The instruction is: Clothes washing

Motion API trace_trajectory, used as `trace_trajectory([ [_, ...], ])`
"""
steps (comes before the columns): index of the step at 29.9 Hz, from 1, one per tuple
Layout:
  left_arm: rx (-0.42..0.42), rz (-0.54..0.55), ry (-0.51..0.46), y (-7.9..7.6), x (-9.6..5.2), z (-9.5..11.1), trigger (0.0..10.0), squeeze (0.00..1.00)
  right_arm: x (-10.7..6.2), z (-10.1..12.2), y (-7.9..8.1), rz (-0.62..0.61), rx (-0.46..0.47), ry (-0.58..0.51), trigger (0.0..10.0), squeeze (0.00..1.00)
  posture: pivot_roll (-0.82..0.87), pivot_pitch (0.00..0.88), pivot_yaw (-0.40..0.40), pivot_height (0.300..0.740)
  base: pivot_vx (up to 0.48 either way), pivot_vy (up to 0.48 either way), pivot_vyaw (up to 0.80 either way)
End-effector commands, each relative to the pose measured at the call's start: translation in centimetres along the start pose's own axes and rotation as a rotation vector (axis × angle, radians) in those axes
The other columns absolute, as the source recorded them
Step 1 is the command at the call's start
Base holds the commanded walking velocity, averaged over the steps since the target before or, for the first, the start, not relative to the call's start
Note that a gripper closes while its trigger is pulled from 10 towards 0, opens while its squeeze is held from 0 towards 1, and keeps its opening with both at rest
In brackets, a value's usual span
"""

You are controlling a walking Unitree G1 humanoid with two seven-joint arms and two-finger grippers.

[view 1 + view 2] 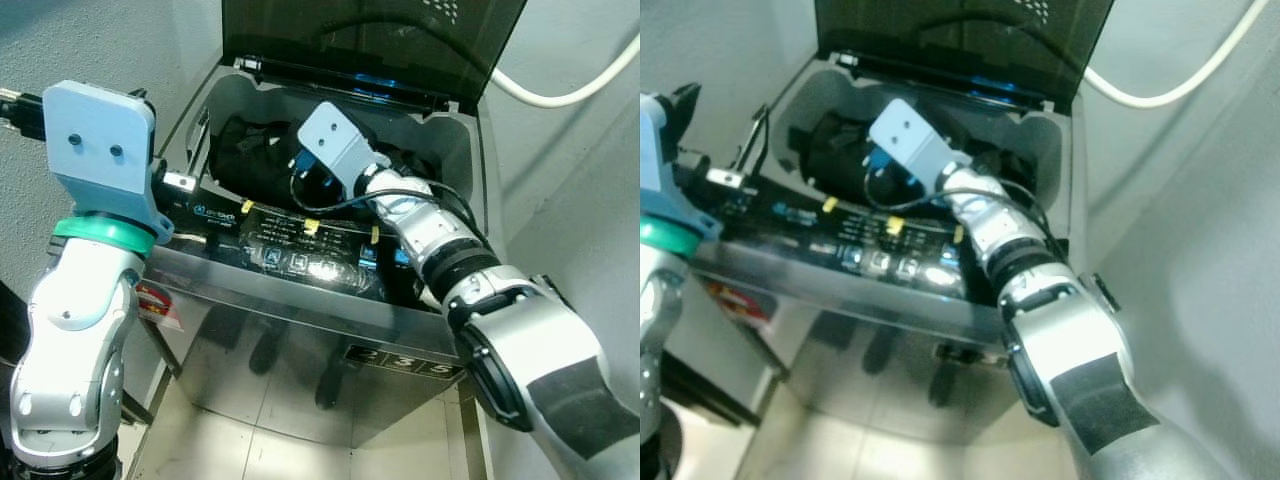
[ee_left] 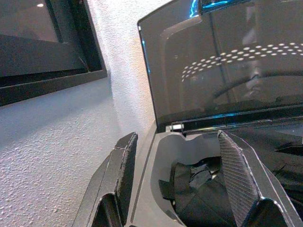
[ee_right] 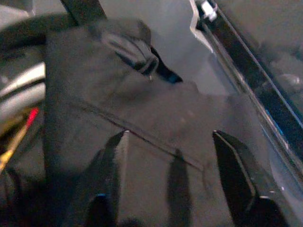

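So the clothes (image 1: pixel 250 150) are sitting in the drum of the washer (image 1: pixel 300 330), a dark, crumpled heap with folds and a seam showing up close, and some of it is bunching up toward the rim rather than lying low. We're reaching in with our right hand (image 3: pixel 173 182), fingers spread wide and hovering just over the black fabric, not gripping anything as far as we can see. Our left hand (image 2: pixel 182 175) is hanging out beside the washer's left edge, fingers also wide, looking across the opening at the lid (image 1: pixel 370 40), which is standing up and open.

What we're worrying about: if the fabric is piling up near the rim, the lid could be catching on it when it comes down, so we'd say it needs pushing deeper. The right wrist cable (image 1: pixel 330 205) is also dangling right over the control panel (image 1: pixel 300 250), so we're guessing it could be snagging or bumping buttons as we pull out. There's a white hose (image 1: pixel 560 95) running along the wall behind, well clear of us.
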State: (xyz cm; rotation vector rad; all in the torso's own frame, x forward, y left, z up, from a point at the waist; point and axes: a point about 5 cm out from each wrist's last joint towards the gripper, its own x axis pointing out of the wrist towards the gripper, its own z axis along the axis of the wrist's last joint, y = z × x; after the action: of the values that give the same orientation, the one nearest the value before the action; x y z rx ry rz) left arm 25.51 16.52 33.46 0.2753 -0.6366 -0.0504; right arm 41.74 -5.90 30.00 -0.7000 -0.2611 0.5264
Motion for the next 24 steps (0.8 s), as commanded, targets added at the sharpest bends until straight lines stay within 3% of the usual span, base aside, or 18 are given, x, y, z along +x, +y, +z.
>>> trace_trajectory([
  [1, -0.002, -0.021, -0.001, -0.3, -0.2, -0.1, 10.0, 0.00, -0.2, -0.8, 0.1, 0.026, -0.016, 0.036, 10.0, 1.00, 0.20, 0.142, -0.015, 0.740, 0.000, 0.000, 0.00],
  [3, -0.003, -0.022, -0.001, -0.3, -0.2, -0.1, 10.0, 0.00, -0.3, -1.0, 0.0, 0.030, -0.030, 0.046, 10.0, 1.00, 0.20, 0.142, -0.015, 0.740, 0.000, 0.000, 0.00],
  [4, -0.004, -0.023, -0.001, -0.3, -0.2, -0.1, 10.0, 0.00, -0.5, -1.1, -0.3, 0.041, -0.019, 0.042, 10.0, 0.00, 0.20, 0.140, -0.015, 0.740, 0.000, 0.000, 0.00],
  [8, -0.004, -0.024, -0.001, -0.3, -0.2, -0.1, 10.0, 0.00, -0.7, -1.2, -0.8, 0.041, 0.028, 0.027, 10.0, 0.00, 0.20, 0.137, -0.016, 0.740, 0.000, 0.000, 0.00],
  [10, -0.003, -0.024, 0.001, -0.2, -0.2, -0.2, 10.0, 0.00, -1.4, -1.1, -2.5, 0.015, 0.180, -0.027, 10.0, 0.00, 0.20, 0.136, -0.017, 0.740, 0.000, 0.000, 0.00],
  [11, -0.002, -0.025, 0.008, -0.2, -0.4, -0.3, 10.0, 0.00, -2.3, -1.2, -4.3, -0.010, 0.329, -0.092, 10.0, 0.00, 0.20, 0.136, -0.018, 0.740, 0.000, 0.000, 0.00],
  [17, -0.003, -0.025, 0.015, -0.2, -0.5, -0.4, 10.0, 0.00, -4.3, -1.3, -6.6, 0.017, 0.456, -0.220, 10.0, 0.00, 0.21, 0.138, -0.015, 0.740, 0.000, 0.000, 0.00],
  [19, -0.008, -0.033, 0.024, -0.3, -0.5, -0.6, 10.0, 0.00, -6.1, -2.2, -7.8, 0.029, 0.495, -0.274, 10.0, 0.00, 0.20, 0.138, -0.011, 0.740, 0.000, 0.000, 0.00],
  [24, -0.059, -0.067, 0.053, -0.6, -0.5, -0.9, 10.0, 0.00, -8.3, -3.0, -8.8, 0.007, 0.568, -0.374, 10.0, 0.00, 0.19, 0.138, 0.001, 0.740, 0.000, 0.000, 0.00],
])
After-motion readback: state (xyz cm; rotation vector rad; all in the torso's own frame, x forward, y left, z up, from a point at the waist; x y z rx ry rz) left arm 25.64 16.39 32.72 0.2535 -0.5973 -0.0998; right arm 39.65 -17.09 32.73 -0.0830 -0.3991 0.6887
